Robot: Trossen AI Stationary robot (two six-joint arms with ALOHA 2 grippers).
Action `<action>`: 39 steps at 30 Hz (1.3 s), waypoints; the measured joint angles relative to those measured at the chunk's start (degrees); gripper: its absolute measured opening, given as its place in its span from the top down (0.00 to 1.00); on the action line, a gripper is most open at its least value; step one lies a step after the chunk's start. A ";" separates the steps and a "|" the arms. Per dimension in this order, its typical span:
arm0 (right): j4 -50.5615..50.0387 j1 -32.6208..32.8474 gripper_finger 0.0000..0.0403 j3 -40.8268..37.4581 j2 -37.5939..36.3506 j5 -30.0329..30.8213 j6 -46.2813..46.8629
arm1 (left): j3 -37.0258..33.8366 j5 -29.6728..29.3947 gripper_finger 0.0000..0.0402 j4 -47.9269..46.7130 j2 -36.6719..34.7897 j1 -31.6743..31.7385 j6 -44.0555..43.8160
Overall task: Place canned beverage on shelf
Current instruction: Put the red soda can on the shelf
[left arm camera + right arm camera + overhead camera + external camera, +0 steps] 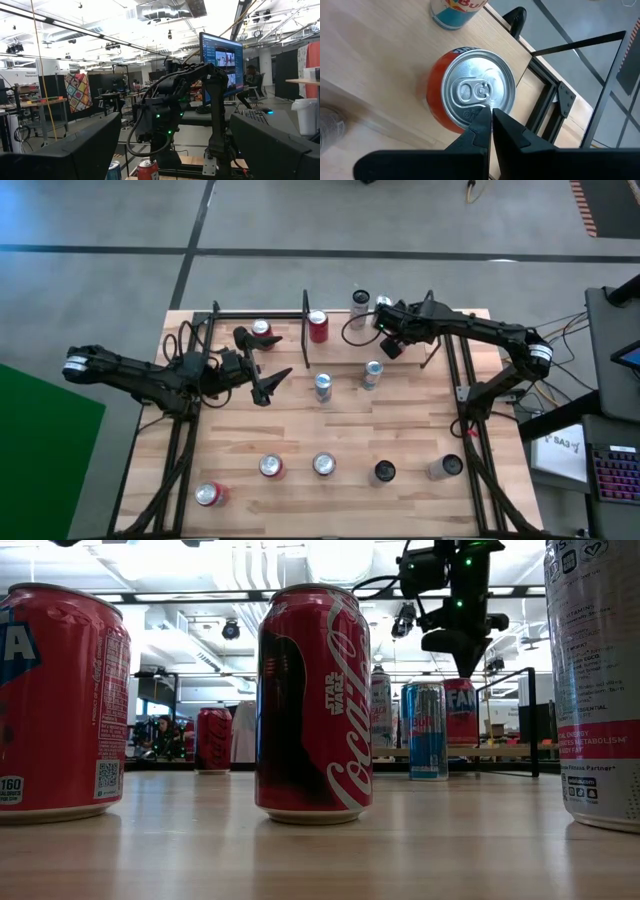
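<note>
An orange-red can [470, 92] stands upright on the shelf near the table's far edge; it also shows in the low view [460, 712] and in the high view [383, 304]. My right gripper [491, 116] points down at a tilt over the can's top, shut; it also shows in the low view [470, 670]. My left gripper [272, 362] is open and empty, held level beside the shelf [260, 313], which carries a red can [262, 332]. Another red can [318, 327] stands on the table to the left of the shelf's left post. My right gripper's shut fingertips [482, 117] stand over the near edge of the orange-red can's lid [485, 102], coming from above and pointing down. I cannot tell whether they touch the lid or hover just over it. The can stands upright on the shelf.
A silver can [360, 302] stands beside the orange-red one. Two blue cans [372, 373] [323, 387] stand mid-table. Several cans line the near side, from a red one [212, 495] to a grey one [445, 467]. Black frame posts [455, 370] run along the right.
</note>
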 joint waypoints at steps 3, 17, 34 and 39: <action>-0.05 0.00 0.98 0.00 0.00 -0.02 0.02 | 0.00 0.00 0.11 0.00 0.02 0.00 0.01; -2.67 0.00 0.98 0.61 0.00 -0.53 1.92 | 0.00 0.00 0.11 0.04 0.02 0.00 0.00; -2.64 0.00 0.98 0.61 -0.71 -0.26 1.76 | 0.00 0.00 0.11 0.09 0.02 0.00 0.00; -2.16 0.00 0.98 0.61 -1.99 -0.16 1.58 | 0.00 -0.01 0.11 0.09 0.01 0.00 0.00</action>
